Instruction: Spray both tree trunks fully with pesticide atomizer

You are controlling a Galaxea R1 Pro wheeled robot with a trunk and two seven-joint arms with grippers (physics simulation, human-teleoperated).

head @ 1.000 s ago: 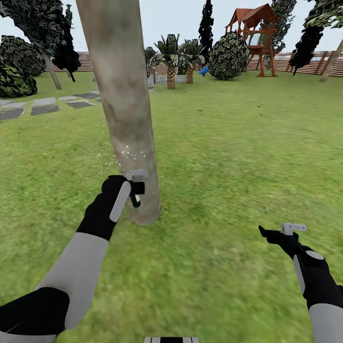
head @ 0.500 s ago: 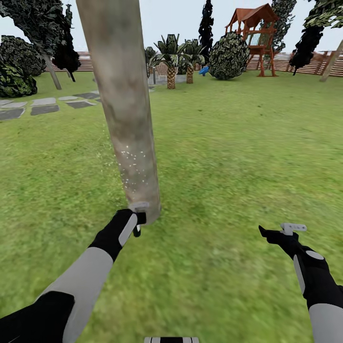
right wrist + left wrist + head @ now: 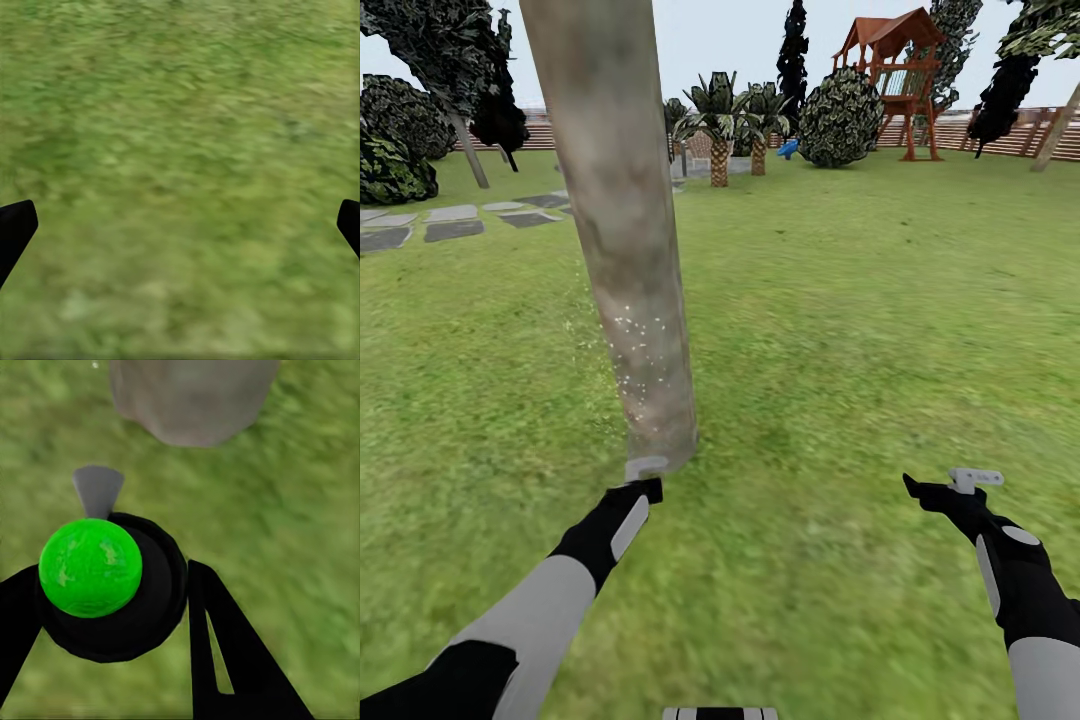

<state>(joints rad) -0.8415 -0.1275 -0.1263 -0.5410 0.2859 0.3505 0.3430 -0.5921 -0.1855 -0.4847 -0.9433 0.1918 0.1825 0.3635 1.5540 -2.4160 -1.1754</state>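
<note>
My left end effector (image 3: pixel 643 484) is closed around the atomizer (image 3: pixel 112 585), low over the lawn (image 3: pixel 840 330) just in front of the trunk's (image 3: pixel 622 230) base. In the left wrist view the atomizer sits clamped between my two black fingers (image 3: pixel 232 660), its green dot (image 3: pixel 91 568) facing the camera and its grey head (image 3: pixel 97 489) aimed toward the foot of the trunk. From the head view the atomizer is hidden; the gripper's pale bracket (image 3: pixel 646 466) shows, at the tip of my left end effector, touching or nearly touching the trunk; I cannot tell which. White specks of pesticide (image 3: pixel 640 350) dot the lower trunk and drift a little to its left. The trunk is thick, mottled grey-brown, and leans slightly.

My right end effector (image 3: pixel 950 485) hangs over bare grass well to the right, holding nothing, its fingers (image 3: pixel 15 229) spread wide apart in the right wrist view.

Far off are the fence (image 3: pixel 1000 135), a red playhouse (image 3: pixel 890 70), palms (image 3: pixel 720 120) and stepping stones (image 3: pixel 455 215).
</note>
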